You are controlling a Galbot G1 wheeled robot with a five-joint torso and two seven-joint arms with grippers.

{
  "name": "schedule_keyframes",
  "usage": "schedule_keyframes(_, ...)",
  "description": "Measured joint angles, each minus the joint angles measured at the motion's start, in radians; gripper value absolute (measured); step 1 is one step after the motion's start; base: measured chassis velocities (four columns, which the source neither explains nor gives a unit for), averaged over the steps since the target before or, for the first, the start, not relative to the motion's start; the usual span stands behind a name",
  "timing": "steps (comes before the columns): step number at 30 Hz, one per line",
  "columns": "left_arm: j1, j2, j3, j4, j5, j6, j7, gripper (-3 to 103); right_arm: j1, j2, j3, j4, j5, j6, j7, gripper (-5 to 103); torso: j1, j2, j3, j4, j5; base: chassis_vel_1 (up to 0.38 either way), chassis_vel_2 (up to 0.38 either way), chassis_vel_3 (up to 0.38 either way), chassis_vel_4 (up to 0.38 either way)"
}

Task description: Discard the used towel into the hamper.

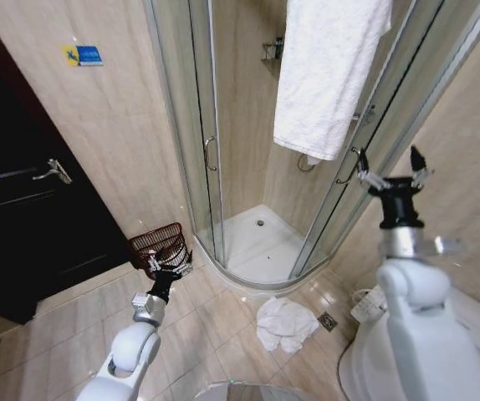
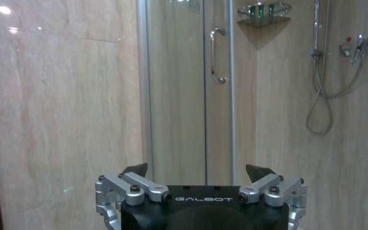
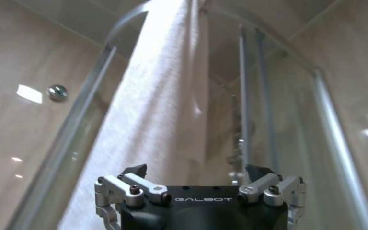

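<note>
Hanging on shower glass, towel (image 1: 330,71); both grippers, left (image 1: 166,266) & right (image 1: 393,174), fingers spread, empty.

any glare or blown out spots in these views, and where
Head view: the hanging towel is bright, the door nearly black. Left wrist view: small light spots glint on the tiled wall. Right wrist view: the towel washes out to white near its top; reflections dot the wall.

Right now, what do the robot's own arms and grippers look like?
Both arms have glossy white rounded shells, narrowing to silver-grey wrist joints. The left gripper and right gripper are black-bodied with silver metal finger linkages, dark pointed fingertips and visible screws; "GALBOT" is printed in pale letters on each black body.
</note>
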Motion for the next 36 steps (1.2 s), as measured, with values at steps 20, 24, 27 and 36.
schedule_keyframes(20, 0.003, -0.042, 0.000, -0.005, 0.037, 0.005, 0.000, 100, 0.793, -0.091, -0.480, -0.242, 0.141, -0.155, 0.192, 100, -0.002, -0.003, -0.002, 0.0000, -0.0006, 0.000, 0.000, 0.000, 0.000)
schedule_keyframes(24, 0.000, -0.046, 0.001, -0.006, 0.039, 0.005, -0.001, 100, 0.863, -0.063, -0.526, -0.307, 0.127, -0.201, 0.254, 100, -0.002, -0.004, -0.002, 0.0001, -0.0003, 0.000, 0.000, 0.000, 0.000)
schedule_keyframes(27, -0.005, -0.047, 0.000, -0.004, 0.039, 0.005, -0.002, 100, 0.905, -0.062, -0.542, -0.297, 0.187, -0.305, 0.342, 100, -0.002, -0.004, -0.002, 0.0000, -0.0002, 0.000, 0.000, 0.000, 0.000)
schedule_keyframes(36, -0.033, -0.054, 0.018, 0.020, 0.046, -0.004, -0.003, 100, 0.985, -0.079, -0.578, -0.226, 0.391, -0.485, 0.438, 100, -0.002, -0.004, -0.003, -0.0003, -0.0004, 0.000, 0.000, 0.000, 0.000)
